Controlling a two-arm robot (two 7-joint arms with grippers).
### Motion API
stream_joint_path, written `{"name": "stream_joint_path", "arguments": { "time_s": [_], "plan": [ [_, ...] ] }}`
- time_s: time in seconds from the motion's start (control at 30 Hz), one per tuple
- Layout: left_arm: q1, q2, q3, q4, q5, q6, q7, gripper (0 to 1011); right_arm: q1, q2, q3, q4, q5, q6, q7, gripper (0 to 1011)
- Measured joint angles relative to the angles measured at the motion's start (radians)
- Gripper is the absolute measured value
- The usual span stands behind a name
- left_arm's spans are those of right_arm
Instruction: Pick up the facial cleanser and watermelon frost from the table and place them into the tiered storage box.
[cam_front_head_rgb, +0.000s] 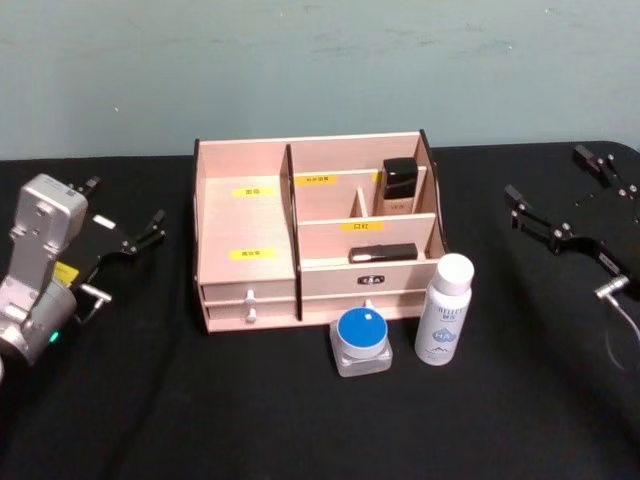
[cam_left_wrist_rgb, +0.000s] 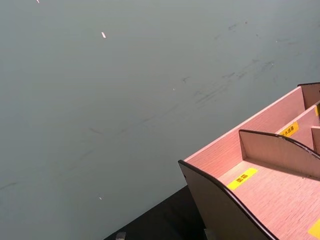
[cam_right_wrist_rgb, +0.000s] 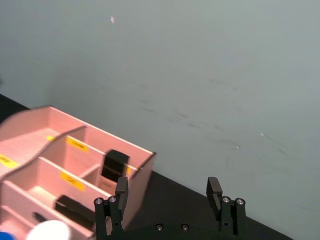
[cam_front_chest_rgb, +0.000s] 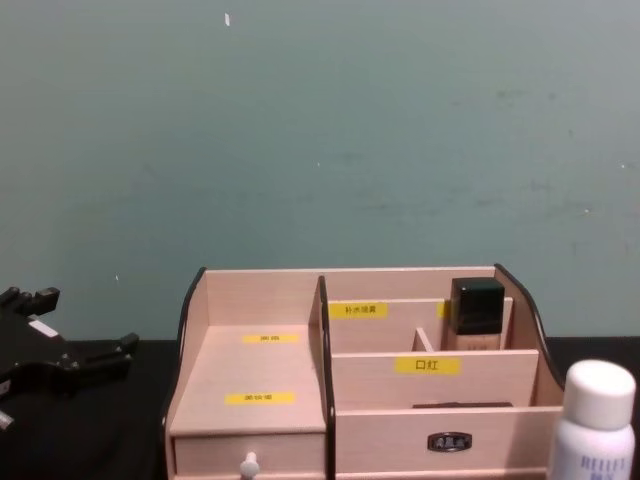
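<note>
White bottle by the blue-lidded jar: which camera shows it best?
The head view. There the white bottle stands whole on the table, right of the jar. The chest view catches its cap and shoulders; the right wrist view, just a bit of cap.

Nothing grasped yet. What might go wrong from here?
The white bottle stands tall beside the blue-lidded jar; the open right pincer may tip it or nudge the jar. In the tiered storage box, the right compartments hold a black-capped bottle and a dark item, so a drop there may jam. The left pincer sits open at left.
</note>
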Motion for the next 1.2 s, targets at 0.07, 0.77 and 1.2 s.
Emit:
{"name": "stream_joint_path", "arguments": {
  "time_s": [0.07,0.77,1.2],
  "plan": [
    [0.0,0.0,0.0,0.0,0.0,0.0,0.0,1009,-0.029,0.011,0.016,-0.032,0.014,0.003,0.006,1002],
    [0.0,0.0,0.0,0.0,0.0,0.0,0.0,1010,-0.278,0.065,0.057,-0.248,0.119,0.105,0.111,1002],
    [0.0,0.0,0.0,0.0,0.0,0.0,0.0,1010,-0.215,0.01,0.006,-0.155,0.093,0.206,0.122,1002]
  ]
}}
